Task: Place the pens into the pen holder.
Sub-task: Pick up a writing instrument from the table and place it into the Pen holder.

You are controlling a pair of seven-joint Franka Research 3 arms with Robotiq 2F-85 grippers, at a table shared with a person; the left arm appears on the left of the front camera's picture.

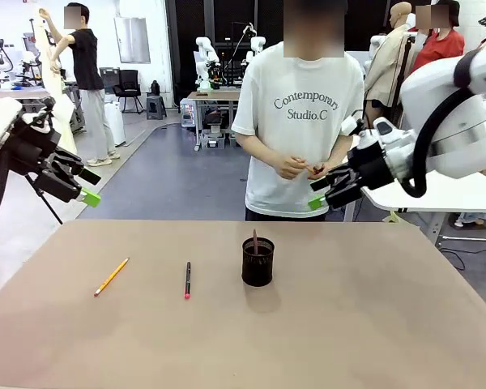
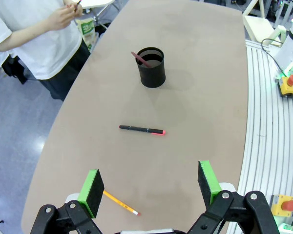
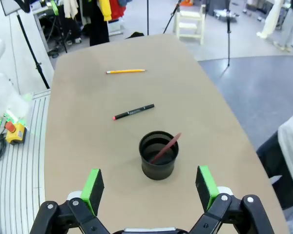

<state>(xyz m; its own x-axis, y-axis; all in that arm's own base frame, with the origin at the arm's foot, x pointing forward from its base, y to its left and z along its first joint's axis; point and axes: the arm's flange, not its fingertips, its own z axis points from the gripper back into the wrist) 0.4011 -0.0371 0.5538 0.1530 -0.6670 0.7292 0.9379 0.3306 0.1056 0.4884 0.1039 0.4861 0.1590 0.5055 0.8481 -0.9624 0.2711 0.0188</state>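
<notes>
Beige tabletop (image 1: 389,324) takes up the near half of a busy lab. A person in a white T-shirt stands at its far edge, hands (image 1: 296,168) together at the waist around something small and reddish, too small to tell what. Near the table's middle the black mesh pen holder (image 1: 257,262) stands upright. The dark-red pen (image 1: 255,241) is inside it, leaning on the rim and sticking out above. To the holder's left, apart from it, the black pen (image 1: 187,279) lies flat on the bare table with its red tip towards the robot. Farther left lies the yellow-orange pencil (image 1: 111,276), slanted and well apart from the black pen.

The left gripper (image 1: 91,187) hangs in the air above the table's left side. Its fingers are spread wide, the green pads (image 2: 93,187) far apart, with nothing between them and touching nothing. In its wrist view the pencil lies on the table below the pads and the black pen beyond. The right gripper (image 1: 316,193) hovers high to the right of the holder, in front of the person's waist. Its fingers are likewise spread wide and empty, and its wrist view looks down on the holder between the pads
</notes>
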